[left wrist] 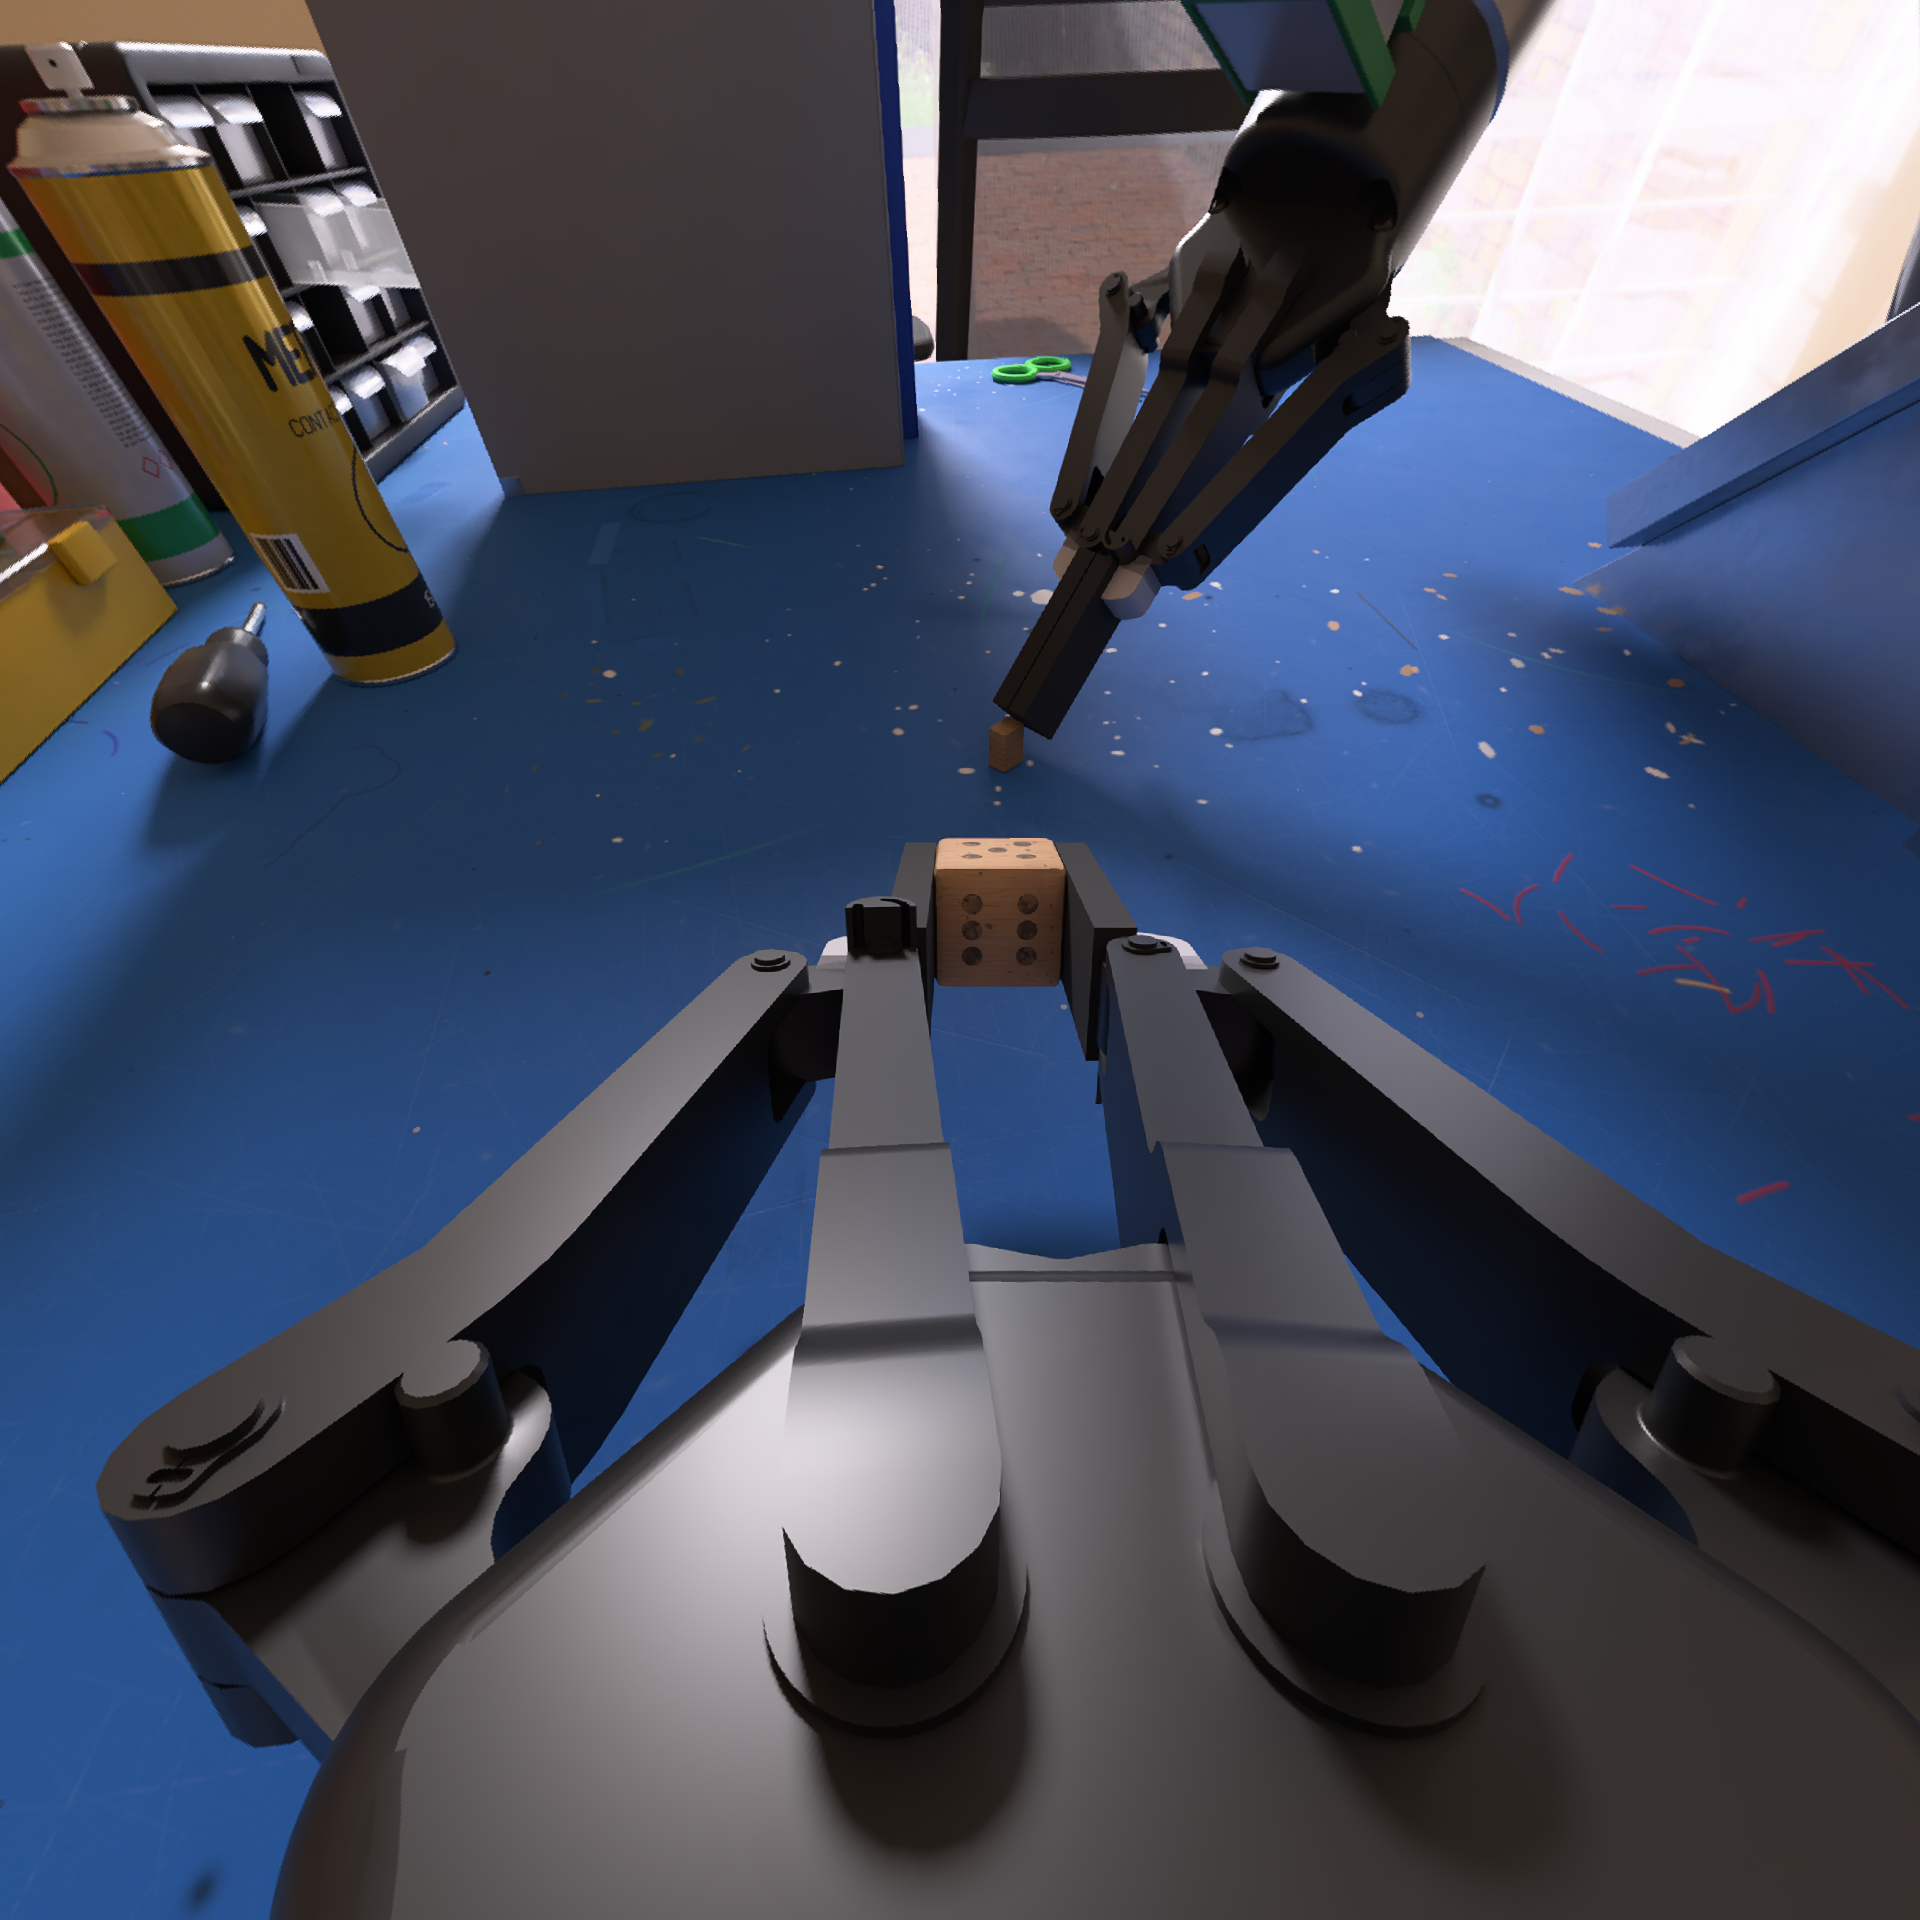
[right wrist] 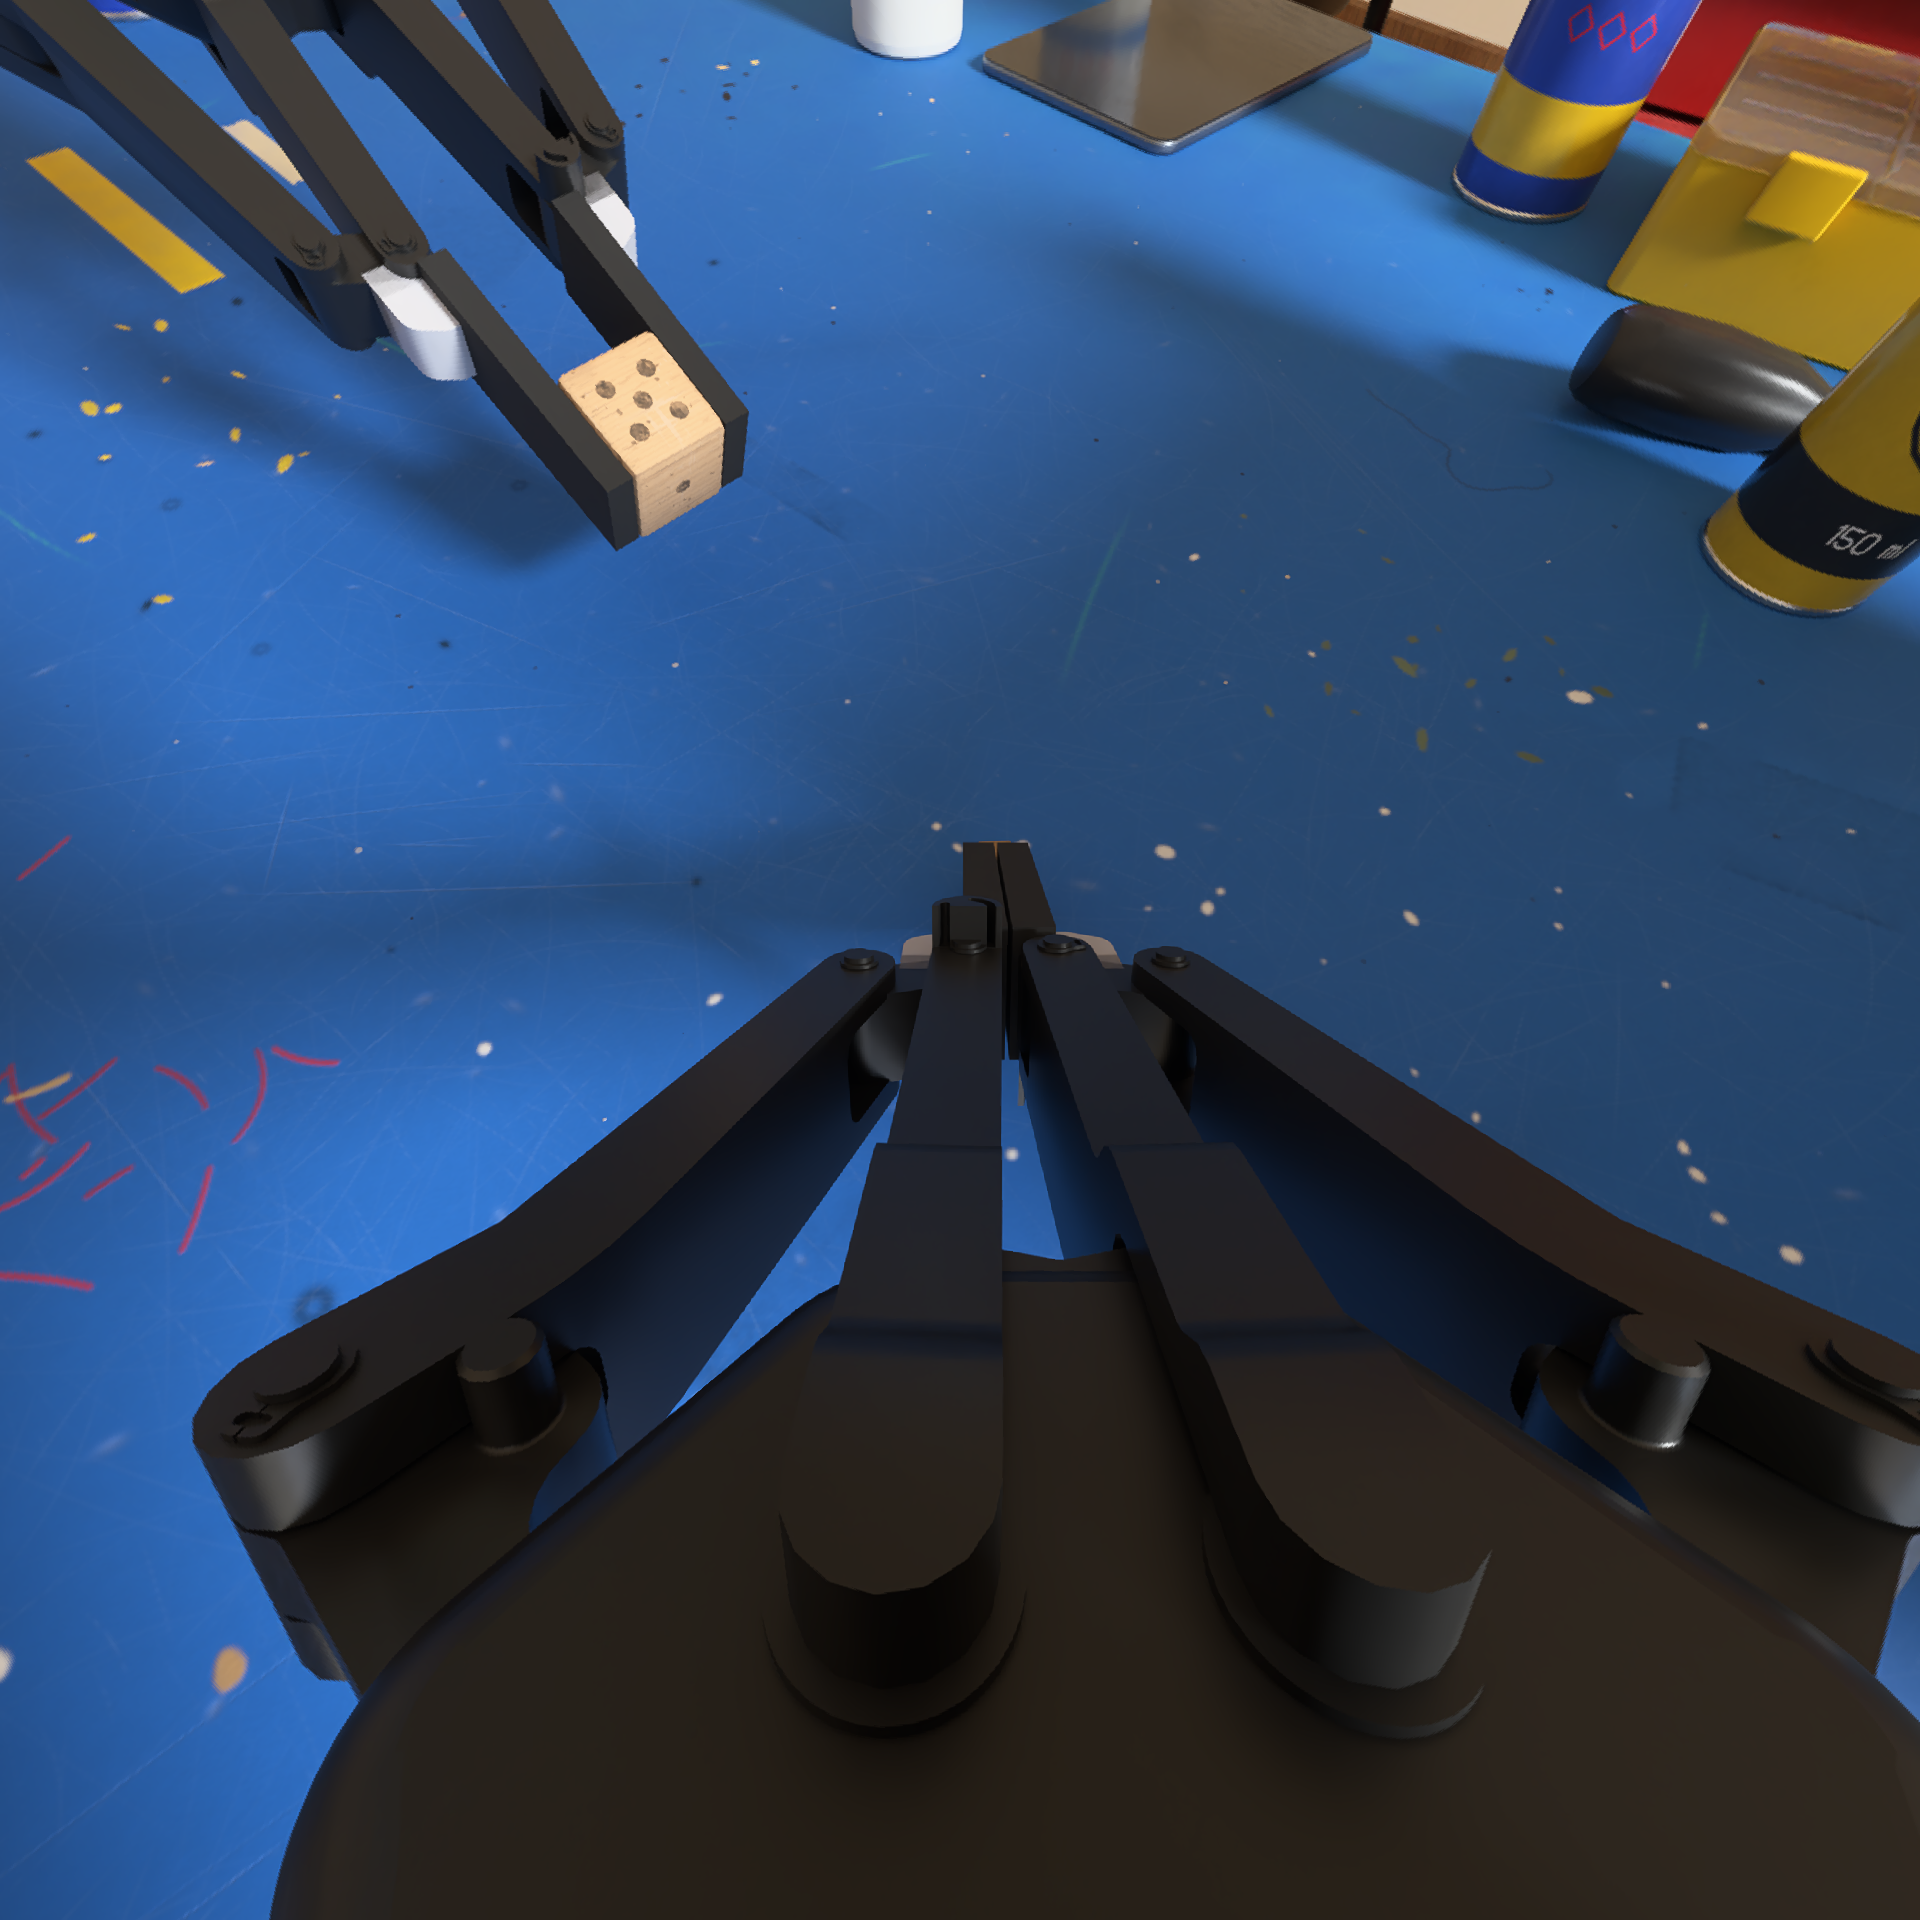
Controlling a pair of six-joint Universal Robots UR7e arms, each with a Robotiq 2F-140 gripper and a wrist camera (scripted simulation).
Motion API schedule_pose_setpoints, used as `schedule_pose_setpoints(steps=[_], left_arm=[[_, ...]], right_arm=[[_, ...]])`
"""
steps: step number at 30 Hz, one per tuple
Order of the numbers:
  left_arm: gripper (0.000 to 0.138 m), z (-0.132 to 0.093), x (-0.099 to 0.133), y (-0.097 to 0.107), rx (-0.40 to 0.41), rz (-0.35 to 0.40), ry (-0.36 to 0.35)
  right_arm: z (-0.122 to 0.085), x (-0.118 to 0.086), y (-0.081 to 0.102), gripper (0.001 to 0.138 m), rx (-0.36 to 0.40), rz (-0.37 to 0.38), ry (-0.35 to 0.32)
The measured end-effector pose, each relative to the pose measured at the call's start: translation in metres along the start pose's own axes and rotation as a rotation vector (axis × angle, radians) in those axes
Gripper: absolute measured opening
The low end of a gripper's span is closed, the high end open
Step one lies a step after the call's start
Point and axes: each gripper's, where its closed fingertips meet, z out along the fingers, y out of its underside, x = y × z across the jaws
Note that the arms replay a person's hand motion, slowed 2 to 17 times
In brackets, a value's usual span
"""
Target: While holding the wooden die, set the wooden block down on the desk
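Observation:
My left gripper (left wrist: pixel 997 868) is shut on the wooden die (left wrist: pixel 997 914), a pale cube with dark pips, and holds it above the blue desk (left wrist: pixel 623 935). The right wrist view shows that gripper (right wrist: pixel 681 499) and the die (right wrist: pixel 644 436) at upper left. My right gripper (right wrist: pixel 997 847) has its fingers pressed together, with only a thin tan sliver between the tips. In the left wrist view it (left wrist: pixel 1023 717) points steeply down, and the small wooden block (left wrist: pixel 1005 745) sticks out of its tips, at or just above the desk.
A yellow spray can (left wrist: pixel 239 416), a black tool handle (left wrist: pixel 208 696) and a yellow box (left wrist: pixel 62 613) stand at the left. A grey upright panel (left wrist: pixel 644 239), green scissors (left wrist: pixel 1029 368) and a slanted blue panel (left wrist: pixel 1766 520) lie farther back. A metal base plate (right wrist: pixel 1174 73) also shows.

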Motion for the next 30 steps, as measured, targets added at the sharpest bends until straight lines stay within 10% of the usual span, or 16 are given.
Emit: schedule_pose_setpoints(steps=[30], left_arm=[[0.03,-0.0022,-0.005,-0.0002,0.008,-0.024,-0.031]], right_arm=[[-0.0048,0.0006,-0.0013,0.01,0.043,0.056,0.05]])
